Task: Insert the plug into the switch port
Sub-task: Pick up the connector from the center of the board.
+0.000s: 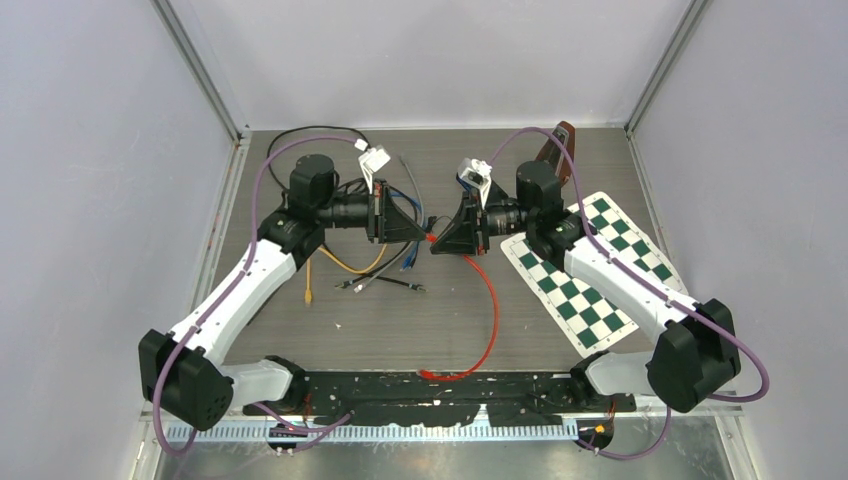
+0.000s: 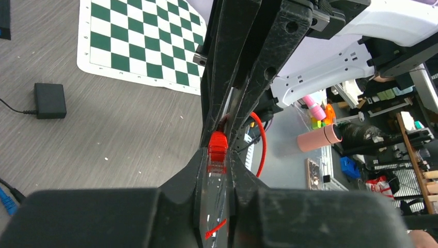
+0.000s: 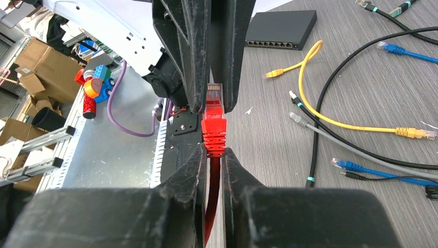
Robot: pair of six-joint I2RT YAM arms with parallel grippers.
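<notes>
Your left gripper (image 2: 217,168) is clamped on the transparent tip of the red Ethernet plug (image 3: 214,121), with one finger pressed against each side. Your right gripper (image 3: 214,160) is clenched on the red cable (image 1: 494,305) just where it leaves the plug's moulded boot. The plug is therefore held from both ends. The two grippers point nose to nose near the middle of the grey wood-grain surface (image 1: 400,330).

From the top view, the red cable leaves the grippers toward 5 o'clock. It then bends back, and its far end lies at 6 o'clock, close to the arm bases.

In the right wrist view, the black network switch (image 3: 281,30) lies flat on the surface at 1 o'clock from the plug. Its row of ports is turned toward the camera, and it is well apart from the plug.

At 3 o'clock from the plug in that same view, a yellow cable (image 3: 330,116), a grey cable (image 3: 330,137) and a blue cable (image 3: 403,50) lie loose across one another.

The green-and-white chequered mat (image 1: 590,270) lies at 3 o'clock on the surface, partly under your right arm. In the left wrist view, a small black power adapter (image 2: 50,101) lies at 9 o'clock from the plug, near the mat's edge but not touching it.
</notes>
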